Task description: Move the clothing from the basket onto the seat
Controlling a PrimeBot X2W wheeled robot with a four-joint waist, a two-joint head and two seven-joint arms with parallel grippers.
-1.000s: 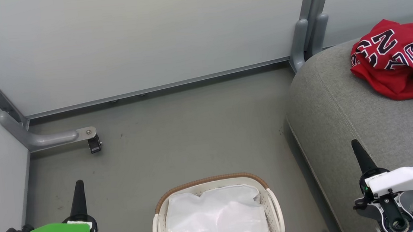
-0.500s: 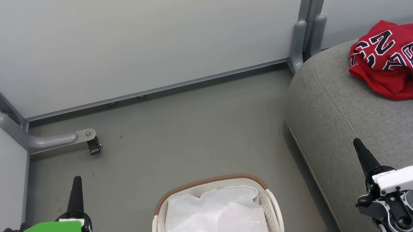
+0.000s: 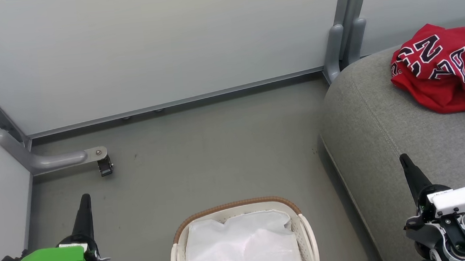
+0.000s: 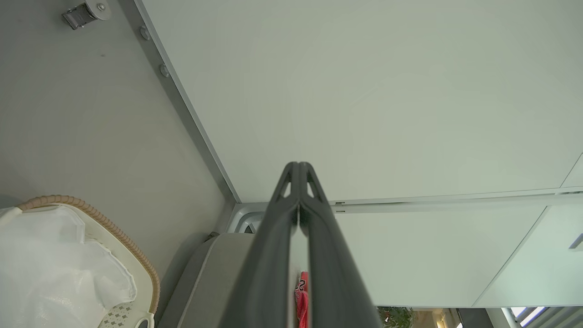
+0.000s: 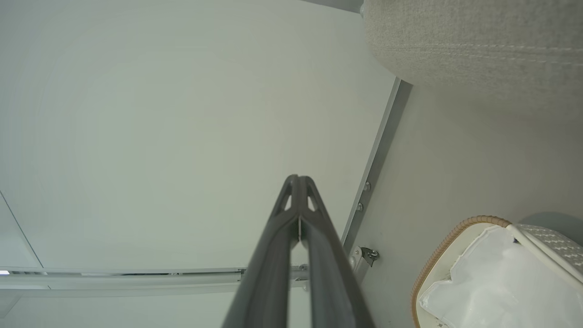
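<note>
Red fabric with white trim stripes and black, white-outlined letters: the clothing [image 3: 442,74] lay crumpled in a heap at the far edge of the light-grey seat [image 3: 384,134]. On the floor [image 3: 217,148], just off the seat's left edge, the basket [image 3: 234,203] held a white liner [image 3: 242,247]. Your left gripper [image 3: 84,197] and right gripper [image 3: 404,157] each had their fingers pressed together, gripping nothing. Since a second earlier, heap and basket had kept their places, while your two grippers had drifted slightly apart, toward the sides of the head view.
</note>
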